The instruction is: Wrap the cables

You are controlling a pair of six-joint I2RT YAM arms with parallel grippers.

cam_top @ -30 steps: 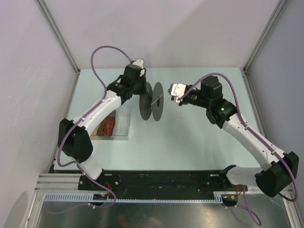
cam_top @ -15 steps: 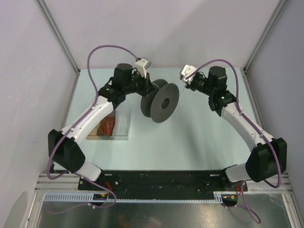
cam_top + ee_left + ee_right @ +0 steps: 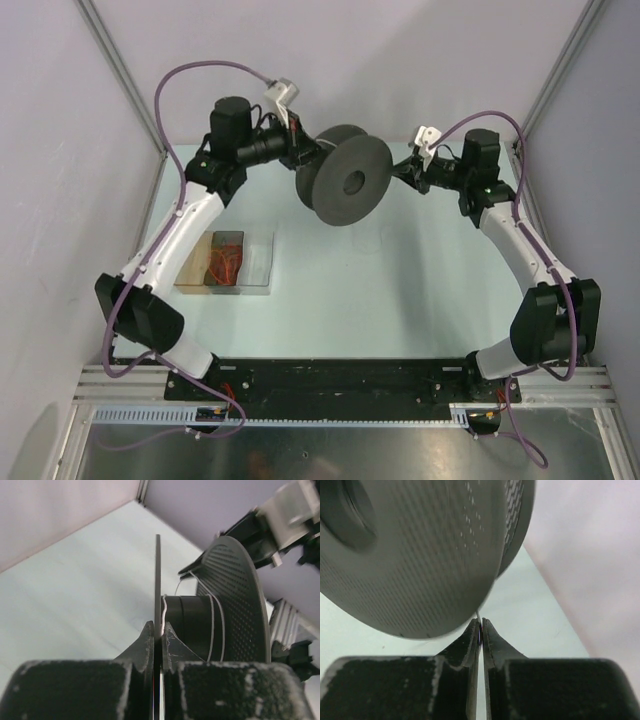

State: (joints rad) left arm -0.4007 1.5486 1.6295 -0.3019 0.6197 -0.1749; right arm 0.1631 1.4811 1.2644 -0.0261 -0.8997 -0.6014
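Note:
A black spool (image 3: 345, 180) with two wide flanges hangs in the air at the back of the table. My left gripper (image 3: 300, 152) is shut on the thin rim of one flange (image 3: 157, 580), its fingertips (image 3: 149, 635) clamped on either side. The thin white cable (image 3: 212, 625) makes a few turns round the spool's hub. My right gripper (image 3: 408, 168) is just right of the spool and shut on a strand of the white cable (image 3: 478, 616), which runs up behind the near flange (image 3: 420, 555). The rest of the cable is hidden.
A clear plastic box (image 3: 262, 262) with orange and red bits inside sits on the table at the left. Grey walls and metal posts close in the back and both sides. A black rail (image 3: 340, 375) runs along the near edge.
The left arm has risen and both have swung toward the back wall. The spool has gone up with the left gripper and turned its flange toward the camera. The right gripper has moved right and back, staying close to the spool.

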